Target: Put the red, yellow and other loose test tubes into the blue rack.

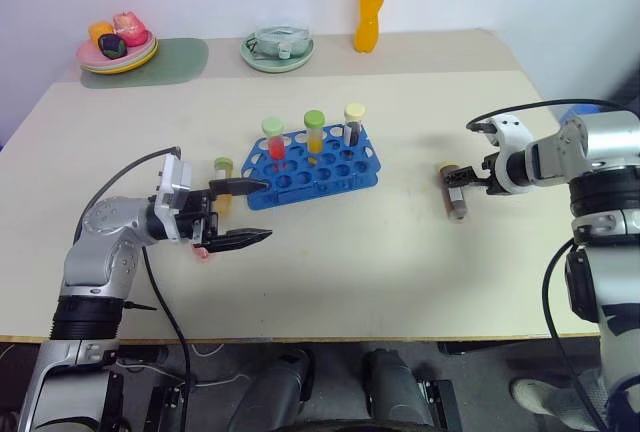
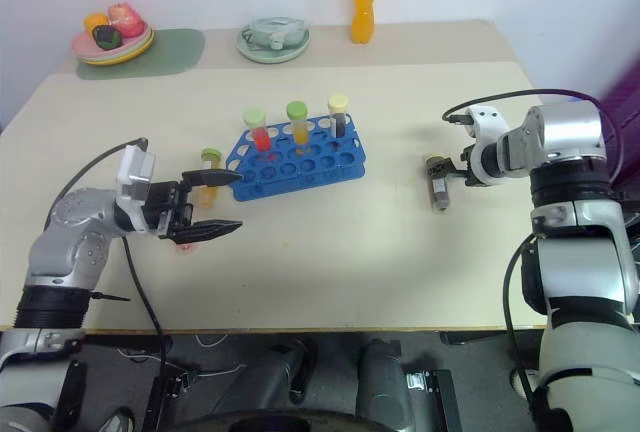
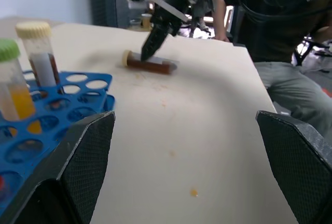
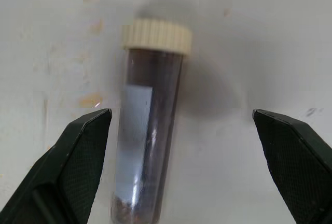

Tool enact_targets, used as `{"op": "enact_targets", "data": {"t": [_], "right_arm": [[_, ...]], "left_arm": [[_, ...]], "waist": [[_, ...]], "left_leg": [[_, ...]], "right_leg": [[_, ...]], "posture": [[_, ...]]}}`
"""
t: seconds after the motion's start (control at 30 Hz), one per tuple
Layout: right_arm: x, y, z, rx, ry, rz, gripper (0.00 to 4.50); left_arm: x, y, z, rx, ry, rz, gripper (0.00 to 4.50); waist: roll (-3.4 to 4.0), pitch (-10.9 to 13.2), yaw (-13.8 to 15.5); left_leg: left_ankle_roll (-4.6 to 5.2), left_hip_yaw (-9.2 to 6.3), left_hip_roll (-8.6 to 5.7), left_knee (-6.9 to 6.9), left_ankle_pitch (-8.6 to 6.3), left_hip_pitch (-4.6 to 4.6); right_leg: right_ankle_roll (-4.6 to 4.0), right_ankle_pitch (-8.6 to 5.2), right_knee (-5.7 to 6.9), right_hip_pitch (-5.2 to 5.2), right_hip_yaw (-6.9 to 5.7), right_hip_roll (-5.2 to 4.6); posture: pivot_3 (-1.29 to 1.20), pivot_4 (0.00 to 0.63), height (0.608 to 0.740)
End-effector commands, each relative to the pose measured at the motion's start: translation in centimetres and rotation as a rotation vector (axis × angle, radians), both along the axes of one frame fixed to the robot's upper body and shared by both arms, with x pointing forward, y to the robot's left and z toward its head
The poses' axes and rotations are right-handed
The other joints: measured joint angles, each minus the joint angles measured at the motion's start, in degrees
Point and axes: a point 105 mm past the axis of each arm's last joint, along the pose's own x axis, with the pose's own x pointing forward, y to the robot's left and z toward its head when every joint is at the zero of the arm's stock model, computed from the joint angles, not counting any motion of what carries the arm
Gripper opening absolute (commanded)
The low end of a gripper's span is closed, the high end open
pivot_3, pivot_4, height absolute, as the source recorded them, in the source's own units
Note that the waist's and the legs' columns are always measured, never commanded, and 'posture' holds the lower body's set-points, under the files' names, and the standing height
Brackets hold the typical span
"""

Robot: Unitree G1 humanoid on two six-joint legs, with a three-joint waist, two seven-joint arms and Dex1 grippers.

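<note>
Right gripper [image 4: 181, 156] spread wide, empty, over brown tube [image 4: 150, 130] lying on table [image 1: 400, 242], well right of blue rack [image 1: 315, 167]. Step: pickup. Next: descend, centre, close. Left gripper [image 1: 235, 214] wide apart, seemingly empty.

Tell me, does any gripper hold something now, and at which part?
Nothing is held. The right gripper hangs with jaws open over the lying brown tube; the left gripper is open too.
</note>
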Motion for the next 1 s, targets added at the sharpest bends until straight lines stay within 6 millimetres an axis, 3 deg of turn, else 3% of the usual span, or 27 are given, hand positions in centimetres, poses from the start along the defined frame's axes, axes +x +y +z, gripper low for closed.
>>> {"op": "enact_targets", "data": {"t": [0.03,0.13,0.33,0.43,0.57,0.77,1.0], "right_arm": [[1.1,0.4,0.4,-0.014,-0.026,0.018,4.45],[1.3,0.6,-0.5,-0.04,0.007,0.045,3.71],[1.6,0.8,-1.7,-0.128,0.028,0.124,0.95],[1.7,1.1,-1.7,-0.172,0.005,0.216,0.83],[1.6,2.5,0.0,-0.217,-0.144,0.433,0.83],[-2.7,6.1,2.1,-0.152,-0.31,0.708,0.83],[-5.6,11.6,6.2,0.092,-0.634,0.783,0.83]], "left_arm": [[-0.3,0.2,1.1,-0.01,-0.038,0.001,4.46],[-0.3,0.5,1.0,-0.002,-0.033,0.024,4.5],[-0.7,0.7,0.9,-0.001,-0.022,0.041,4.5],[-0.7,0.7,1.0,-0.005,-0.02,0.05,4.5],[-0.9,0.8,0.9,-0.005,-0.02,0.066,4.5],[-0.8,0.8,0.7,-0.019,-0.017,0.083,4.5],[-0.4,0.3,0.4,-0.054,0.0,0.079,4.5]], "waist": [[0.0,0.0,-0.25],[0.0,0.0,-0.46],[-0.06,-0.04,-0.58],[-0.08,-0.06,-0.62],[-0.07,-0.07,-0.6],[-0.01,-0.03,-0.09],[0.0,-0.01,-0.12]], "left_leg": [[0.0,-0.01,0.0,0.0,0.0,0.0],[-0.01,-0.01,0.0,0.02,0.01,0.0],[-0.06,-0.02,0.0,0.01,0.03,0.06],[-0.05,-0.02,0.0,0.03,0.02,0.11],[-0.05,-0.02,0.01,0.03,0.01,0.14],[-0.03,-0.01,0.02,-0.02,0.0,0.09],[-0.01,0.05,0.05,-0.02,-0.01,0.05]], "right_leg": [[0.0,0.0,0.01,0.0,0.0,0.0],[-0.02,0.02,0.02,0.0,0.0,0.01],[-0.02,0.02,0.05,0.03,0.0,0.04],[-0.06,0.05,0.05,0.07,0.0,0.06],[-0.07,0.06,0.05,0.07,0.01,0.07],[-0.06,0.05,0.06,-0.01,0.02,0.04],[-0.06,0.05,0.07,-0.05,0.09,0.04]], "posture": [[0.0,0.15,0.74],[0.0,0.15,0.74],[0.0,0.15,0.74],[0.0,0.15,0.74],[0.0,0.15,0.74],[0.0,0.15,0.74],[0.0,0.15,0.74]]}}
